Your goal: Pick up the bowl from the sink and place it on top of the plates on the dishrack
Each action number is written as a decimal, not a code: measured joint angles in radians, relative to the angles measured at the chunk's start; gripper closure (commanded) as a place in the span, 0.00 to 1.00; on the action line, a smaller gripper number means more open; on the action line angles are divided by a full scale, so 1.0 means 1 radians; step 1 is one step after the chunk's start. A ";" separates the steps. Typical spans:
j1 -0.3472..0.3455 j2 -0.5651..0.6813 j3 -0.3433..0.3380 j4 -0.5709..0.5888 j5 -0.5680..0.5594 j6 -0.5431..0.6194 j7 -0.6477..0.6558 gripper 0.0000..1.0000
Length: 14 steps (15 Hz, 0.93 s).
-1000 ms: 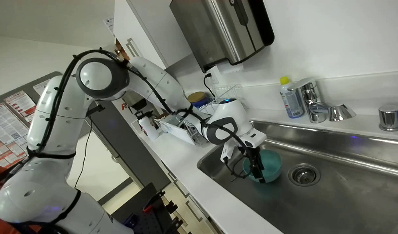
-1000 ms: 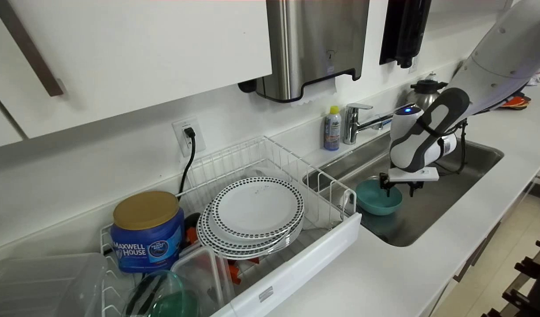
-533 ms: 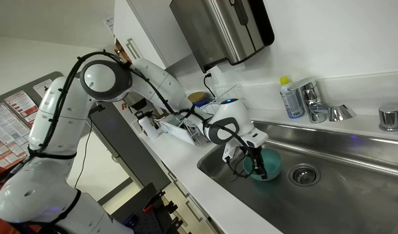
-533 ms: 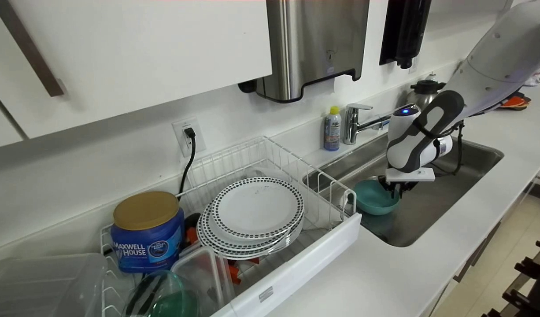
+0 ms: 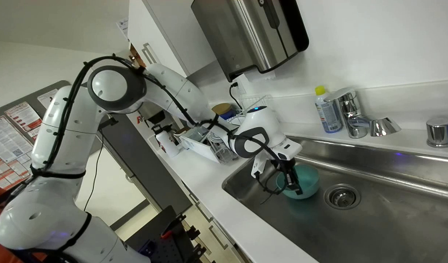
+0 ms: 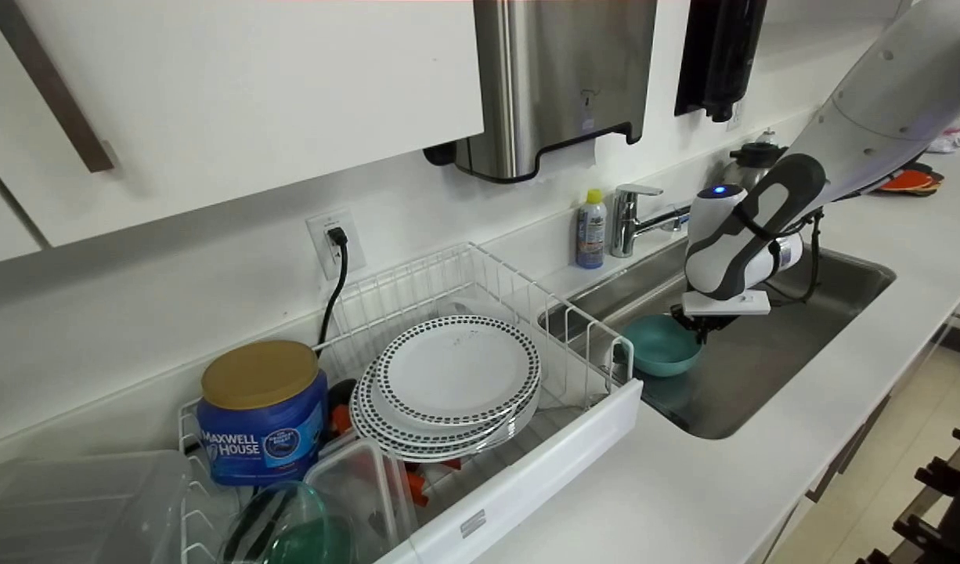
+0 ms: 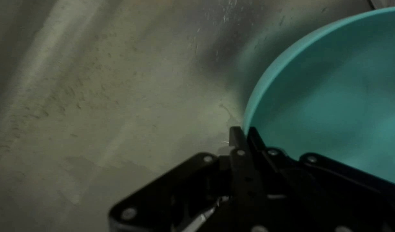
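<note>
Clamping looks done: the gripper point(image 7: 244, 132), whose fingers stood apart a second ago, now has the rim of the teal bowl point(image 6: 658, 345) pinched between its tips, one finger inside the wall, one outside.

Bowl position: within the sink point(image 5: 392, 226), near the drain point(image 5: 342, 196). Over the last second it has shifted slightly upward and sideways in both exterior views, together with the gripper. My reading: lift just begun. Whether the base is wholly clear of the sink floor, cannot tell from where I stand.

Plates point(image 6: 452, 384): unmoved, stacked in the dishrack point(image 6: 527, 486), well apart from the bowl.

Meaning for the task: grasp stage probably over; carry and placing remain. Next, I judge, comes a rise high enough to pass the rack's wire end wall, then a swing across and a level set-down.

Concern: the hold is at one spot on the rim, so the bowl may tip about the fingertips under its own weight. Upper plates lie offset from those beneath; a bowl set down off-centre might slide.
</note>
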 measured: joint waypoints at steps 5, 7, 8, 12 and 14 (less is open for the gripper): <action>0.026 -0.070 -0.028 -0.050 0.000 -0.016 0.000 0.99; 0.027 -0.130 -0.029 -0.093 0.000 -0.037 -0.002 0.99; 0.027 -0.166 -0.030 -0.118 0.000 -0.050 -0.004 0.99; 0.027 -0.329 -0.046 -0.234 -0.010 -0.085 -0.022 0.99; 0.027 -0.419 -0.056 -0.298 -0.023 -0.090 -0.037 0.99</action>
